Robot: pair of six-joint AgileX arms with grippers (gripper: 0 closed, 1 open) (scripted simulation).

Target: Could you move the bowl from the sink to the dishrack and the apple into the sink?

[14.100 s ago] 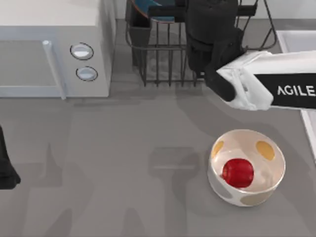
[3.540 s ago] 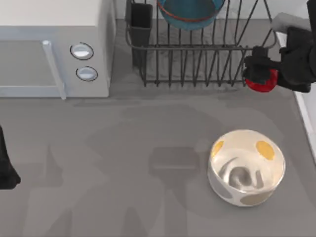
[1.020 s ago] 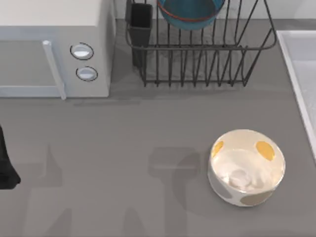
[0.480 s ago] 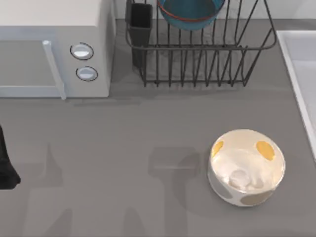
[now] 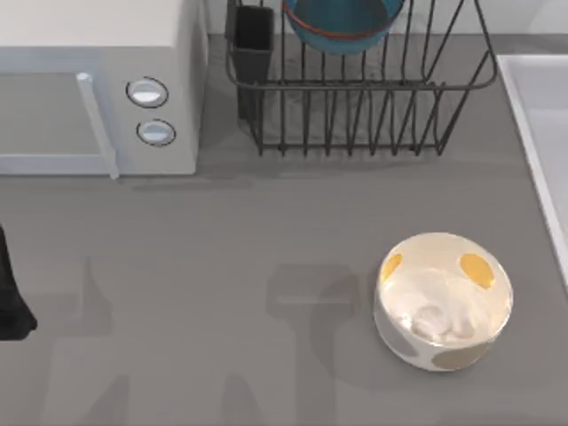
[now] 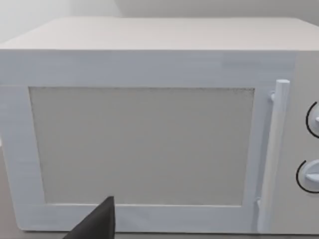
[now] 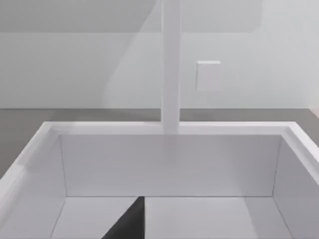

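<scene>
The teal-blue bowl (image 5: 342, 22) with its reddish band stands among the bars of the dark wire dishrack (image 5: 373, 84) at the back. The pale sink (image 5: 525, 115) runs along the table's right edge. In the right wrist view my right gripper (image 7: 127, 225) hangs over the white sink basin (image 7: 169, 164), with no object on the part of the floor I can see. The apple is out of view. My left gripper (image 6: 97, 224) stays parked at the table's left edge (image 5: 9, 302), facing the microwave.
A white microwave (image 5: 89, 80) fills the back left. A white bowl with yellow and tan spots (image 5: 442, 300) sits at the front right with nothing in it. A black utensil cup (image 5: 253, 40) marks the rack's left corner. A white faucet post (image 7: 171, 64) rises behind the basin.
The apple left the spotted bowl, and my right gripper carried it past the rack's right end toward the sink. Arm and apple have since left the top view. Nothing moved in the last second.
</scene>
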